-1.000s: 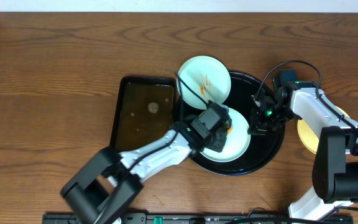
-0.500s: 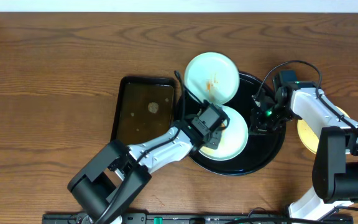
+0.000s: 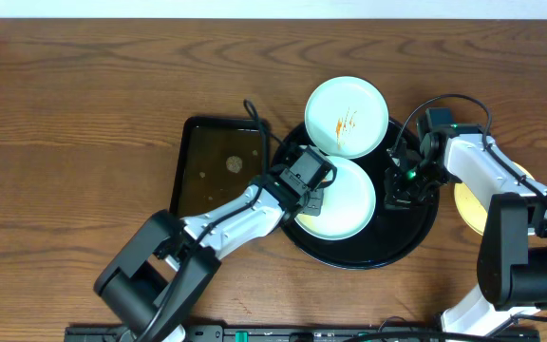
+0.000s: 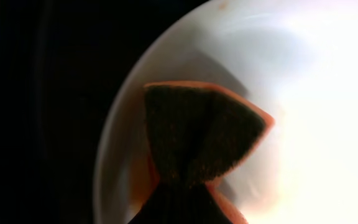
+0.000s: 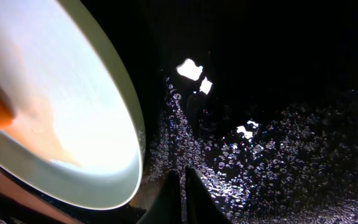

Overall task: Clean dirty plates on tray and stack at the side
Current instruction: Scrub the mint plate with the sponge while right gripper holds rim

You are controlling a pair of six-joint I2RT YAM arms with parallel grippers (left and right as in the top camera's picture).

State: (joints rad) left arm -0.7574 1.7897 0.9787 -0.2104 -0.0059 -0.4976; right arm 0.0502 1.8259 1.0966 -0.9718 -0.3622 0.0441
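The round black tray (image 3: 416, 223) holds a pale mint-white plate (image 3: 345, 204). My left gripper (image 3: 309, 193) is shut on an orange sponge with a dark scouring face (image 4: 197, 137) and presses it on that plate's left part (image 4: 303, 93). A second mint-white plate with an orange smear (image 3: 347, 116) lies at the tray's far rim, partly over it. My right gripper (image 3: 402, 187) is shut and empty, its tips (image 5: 180, 183) on the wet tray floor (image 5: 278, 93) just beside the plate's right rim (image 5: 61, 106). A pale yellow plate (image 3: 468, 207) lies on the wood at the right, partly hidden by my right arm.
A smaller rectangular black tray (image 3: 218, 176) with a small brown blot lies left of the round tray. Bare wood tabletop (image 3: 84, 114) spreads to the left and far side. The left arm's cable arches over the rectangular tray.
The smeared plate has slid right along the tray's far rim. My left gripper has swept the sponge leftward across the lower plate. The right gripper has stayed put.
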